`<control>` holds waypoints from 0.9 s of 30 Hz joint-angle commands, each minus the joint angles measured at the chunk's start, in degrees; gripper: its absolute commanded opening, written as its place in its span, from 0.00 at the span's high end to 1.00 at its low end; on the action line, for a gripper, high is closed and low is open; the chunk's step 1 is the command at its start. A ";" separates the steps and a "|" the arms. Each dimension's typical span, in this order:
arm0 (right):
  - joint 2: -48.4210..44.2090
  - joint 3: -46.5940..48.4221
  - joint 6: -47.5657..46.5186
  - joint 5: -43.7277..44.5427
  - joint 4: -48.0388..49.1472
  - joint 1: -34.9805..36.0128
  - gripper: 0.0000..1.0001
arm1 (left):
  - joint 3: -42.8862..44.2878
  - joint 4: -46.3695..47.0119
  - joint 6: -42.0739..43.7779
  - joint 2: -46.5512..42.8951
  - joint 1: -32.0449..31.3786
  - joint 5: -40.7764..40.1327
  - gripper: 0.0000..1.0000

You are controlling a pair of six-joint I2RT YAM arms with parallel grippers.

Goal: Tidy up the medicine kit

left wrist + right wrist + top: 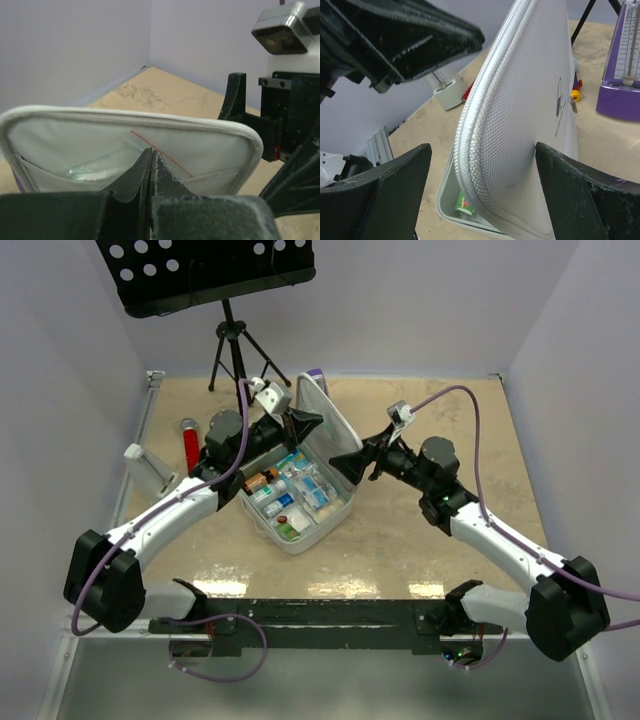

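Medicine kit: open, mid-table, a little left of centre, between the two arms. The base tray lies flat. We see small boxes and packets packed inside it, and a green one shows at the tray's near corner in the right wrist view.

The lid stands nearly upright at the far side of the tray. Its mesh pocket side faces the left wrist camera, and its outer face, bearing a small dark logo, faces right.

Left gripper: fingers pressed together with nothing between them. The tips point at the lid's inner face. We cannot tell whether they touch it.

Right gripper: jaws spread wide, one finger on either side of the lid's zippered edge. We cannot tell whether either finger touches the lid.

Surroundings: a purple metronome sits on the beige table just behind the lid. A red cylinder lies to the left, under the left arm. A black music stand is at the far edge.
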 commanded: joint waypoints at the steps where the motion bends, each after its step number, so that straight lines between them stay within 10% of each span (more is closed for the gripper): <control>1: 1.11 1.66 1.05 -0.15 2.00 0.30 0.11 | -3.69 -1.13 -2.48 -2.97 -0.28 3.02 1.00; 17: 1.55 1.04 0.44 -0.06 1.38 0.30 0.11 | -1.68 8.19 -7.32 4.06 -0.28 0.57 1.00; 27: 1.81 0.52 1.06 -0.50 2.26 0.30 0.11 | 1.56 3.01 -2.83 5.72 -0.10 -17.70 1.00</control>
